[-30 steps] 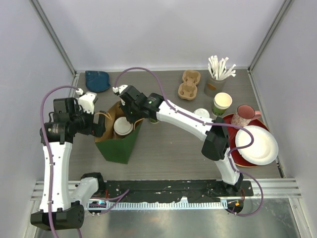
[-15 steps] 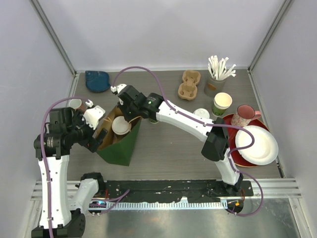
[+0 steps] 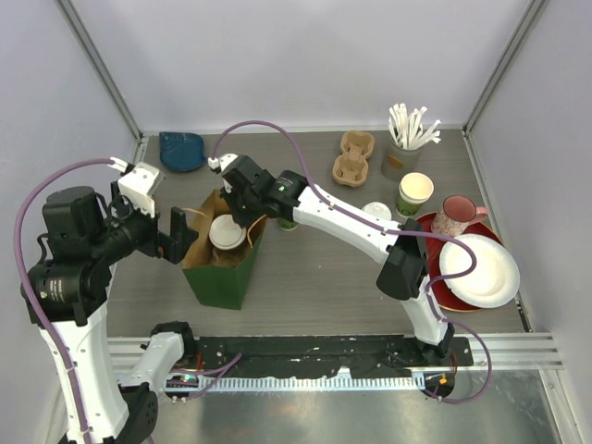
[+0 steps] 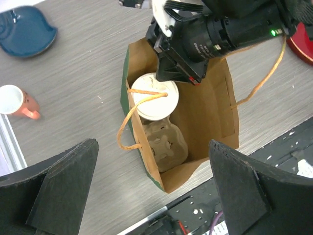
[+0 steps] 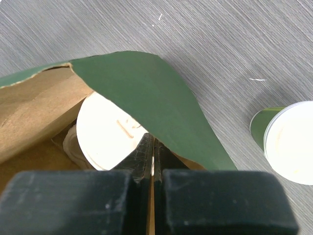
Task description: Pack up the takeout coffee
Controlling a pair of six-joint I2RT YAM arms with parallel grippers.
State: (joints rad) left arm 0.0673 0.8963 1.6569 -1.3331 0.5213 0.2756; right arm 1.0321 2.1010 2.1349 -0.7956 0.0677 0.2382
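Green bag [image 3: 222, 282] holds the carrier [image 4: 168, 144] with one lidded cup [image 4: 155, 96] seated (half done). Second cup [image 5: 291, 142] sits on the surface [image 5: 220, 39] just beside it, unpacked. Right hand [image 5: 150, 154] pinches the bag rim; left hand [image 4: 151, 144] spread wide above.

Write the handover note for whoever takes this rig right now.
Left gripper: open, empty, just left of the paper bag.
Right gripper: shut, apparently pinching the bag's far rim.
Done: one lidded cup is inside the bag, by the cardboard carrier.
Left: the second lidded cup stands on the table just right of the bag, ungripped. It needs to go into the bag beside the first.
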